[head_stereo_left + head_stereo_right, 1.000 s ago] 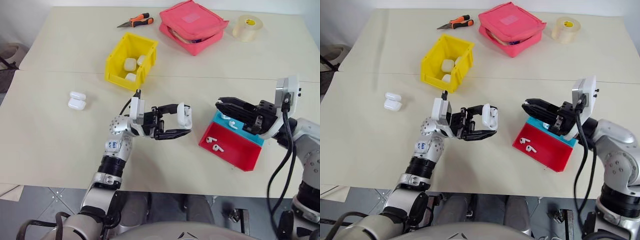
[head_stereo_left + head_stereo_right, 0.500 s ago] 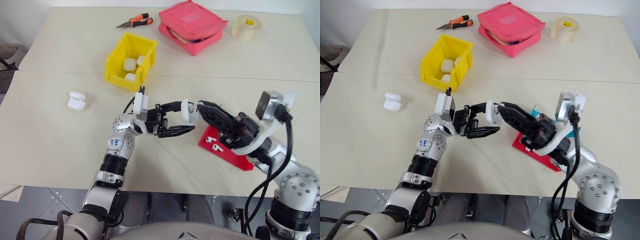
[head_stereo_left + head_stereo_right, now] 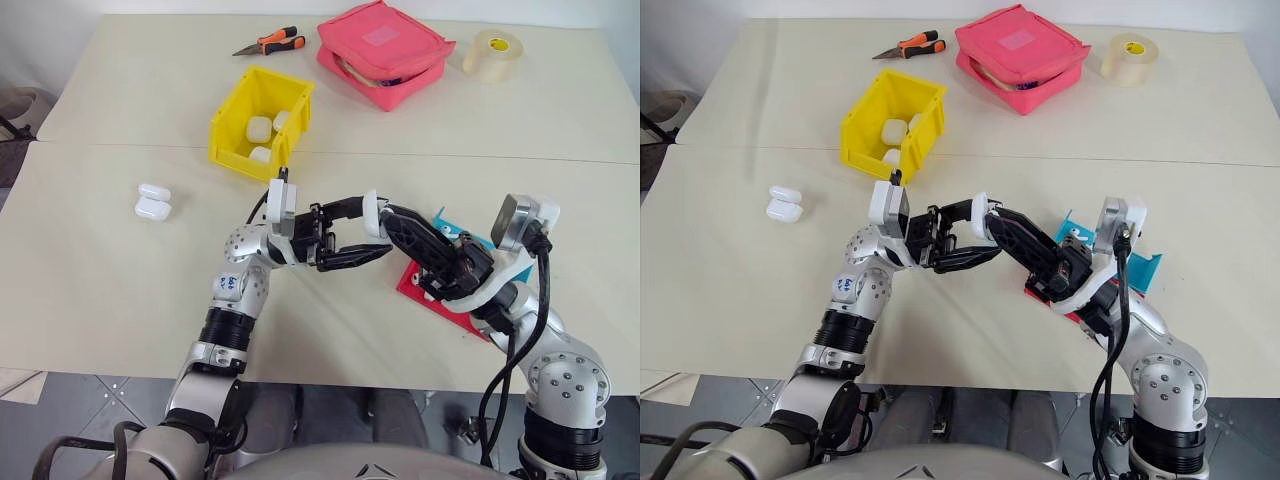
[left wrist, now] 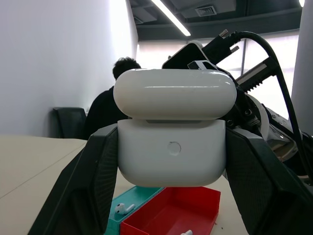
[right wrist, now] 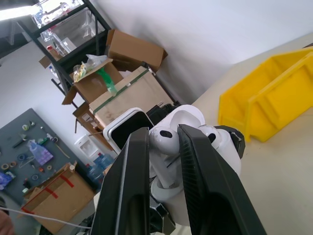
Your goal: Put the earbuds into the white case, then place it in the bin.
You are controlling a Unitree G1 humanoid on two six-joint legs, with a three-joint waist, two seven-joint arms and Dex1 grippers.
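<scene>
My left gripper [image 3: 368, 228] is shut on the white case [image 4: 171, 161] and holds it above the table's middle, with its lid raised. My right gripper [image 3: 392, 220] reaches in from the right, its tips right at the case. It is shut on one earbud [image 5: 162, 138], which hangs just over the open case [image 5: 217, 144]. More earbuds [image 4: 124, 208] lie in the red-and-blue tray [image 3: 452, 312] under the right arm. The yellow bin [image 3: 228, 128] stands farther back on the left with white cases inside.
One open white case lies on the table at the left. A pink zip pouch [image 3: 385, 50], a tape roll [image 3: 493, 52] and orange-handled pliers [image 3: 272, 42] sit along the far edge. A seam crosses the table behind the grippers.
My right gripper has swung left from above the tray to the case, rolling its wrist and bringing an earbud with it. The left gripper has kept the case almost still.
</scene>
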